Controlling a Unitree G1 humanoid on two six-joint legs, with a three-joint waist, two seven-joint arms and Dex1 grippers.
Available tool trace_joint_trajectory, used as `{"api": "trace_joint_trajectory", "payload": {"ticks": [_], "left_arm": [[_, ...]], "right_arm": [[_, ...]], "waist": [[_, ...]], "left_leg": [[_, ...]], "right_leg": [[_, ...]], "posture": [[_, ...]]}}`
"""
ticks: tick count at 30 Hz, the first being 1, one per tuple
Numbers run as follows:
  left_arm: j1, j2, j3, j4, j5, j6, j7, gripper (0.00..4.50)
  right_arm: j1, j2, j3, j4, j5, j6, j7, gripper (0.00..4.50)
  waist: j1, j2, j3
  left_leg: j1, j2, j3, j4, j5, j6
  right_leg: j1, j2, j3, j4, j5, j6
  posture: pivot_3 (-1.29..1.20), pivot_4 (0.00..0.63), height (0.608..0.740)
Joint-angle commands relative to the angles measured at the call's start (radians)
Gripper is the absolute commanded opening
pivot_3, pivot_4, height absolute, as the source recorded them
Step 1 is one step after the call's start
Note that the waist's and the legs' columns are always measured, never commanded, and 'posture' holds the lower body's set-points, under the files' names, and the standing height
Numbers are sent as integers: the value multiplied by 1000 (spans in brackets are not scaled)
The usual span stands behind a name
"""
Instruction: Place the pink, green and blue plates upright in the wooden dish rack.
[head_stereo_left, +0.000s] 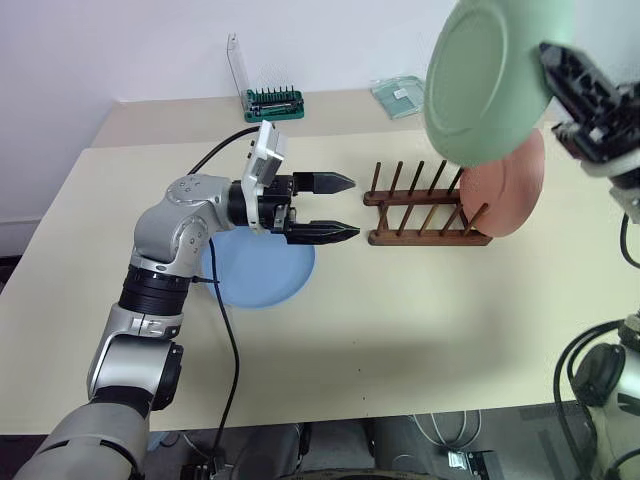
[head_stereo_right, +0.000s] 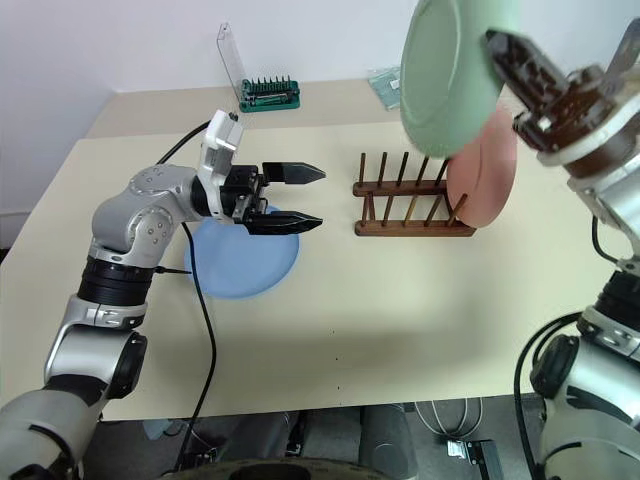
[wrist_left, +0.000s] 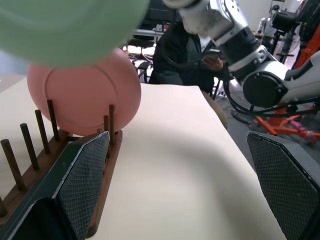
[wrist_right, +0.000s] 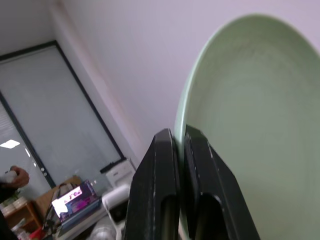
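Three plates are on view, each partly hidden or cut off; the green plate (head_stereo_left: 490, 80) goes past the top edge of the head views, the blue plate (head_stereo_left: 262, 270) lies flat on the table (head_stereo_left: 400, 330) with the left arm covering part of it, and the pink plate (head_stereo_left: 508, 185) is half behind the green one. One pink plate stands upright at the far right end of the wooden dish rack (head_stereo_left: 425, 212), between its pegs; the green plate is in the air above that end, its rim pinched between the pressed-together fingers of the right gripper (wrist_right: 181, 150); the left gripper (head_stereo_left: 345, 208) has its two fingers spread wide, holding nothing, over the table between the blue plate and the rack. All plates are round, plain and matte; the rack is dark brown wood with two rails of thin upright pegs; the finger pads (wrist_left: 87, 175) carry a fine mesh texture. A green bit holder (head_stereo_left: 274, 102) stands at the back, too small to read.
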Motion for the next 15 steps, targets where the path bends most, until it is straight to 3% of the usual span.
{"api": "trace_joint_trajectory", "payload": {"ticks": [1, 15], "left_arm": [[-9, 14, 15, -19, -2, -4, -2, 4500], [-10, 22, 18, -39, -16, 20, 8, 4500]], "right_arm": [[26, -7, -9, -19, -13, -11, 40, 54], [89, 9, 30, -50, -102, -47, 56, 54]], "waist": [[-1, 0, 0], [0, 0, 0]], "left_leg": [[0, 0, 0, 0, 0, 0], [0, 0, 0, 0, 0, 0]], "right_leg": [[0, 0, 0, 0, 0, 0], [0, 0, 0, 0, 0, 0]], "posture": [[0, 150, 740], [0, 150, 740]]}}
